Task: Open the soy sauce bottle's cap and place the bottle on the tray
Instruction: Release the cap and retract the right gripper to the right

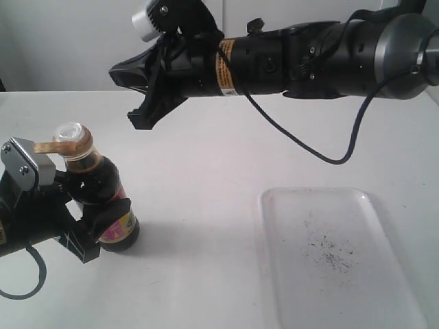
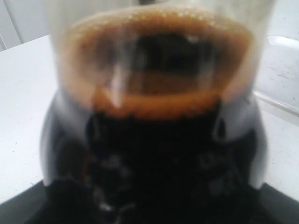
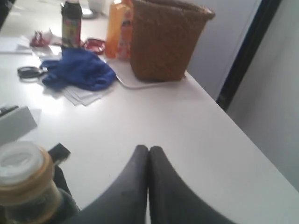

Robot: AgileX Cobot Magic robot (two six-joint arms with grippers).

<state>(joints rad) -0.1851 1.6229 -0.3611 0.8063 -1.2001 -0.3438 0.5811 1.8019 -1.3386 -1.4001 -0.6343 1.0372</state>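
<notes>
The soy sauce bottle (image 1: 103,185) stands upright on the white table at the left, with my left gripper (image 1: 96,229) shut around its lower body. Its golden cap (image 1: 72,140) is flipped open: the lid hangs out to the left and the whitish spout shows on top. In the left wrist view the bottle (image 2: 154,116) fills the picture, blurred, and the fingers show in the bottom corners. My right gripper (image 1: 115,70) hovers above and behind the bottle, touching nothing; its fingertips (image 3: 149,149) meet, with the cap (image 3: 18,172) beside them. The white speckled tray (image 1: 374,205) lies at the right front.
A black cable (image 1: 322,154) droops from the right arm above the table. In the right wrist view, a woven brown basket (image 3: 166,39), a blue cloth (image 3: 77,70), an orange bottle (image 3: 117,28), a dark bottle (image 3: 71,23) and scissors (image 3: 28,71) sit further along the table.
</notes>
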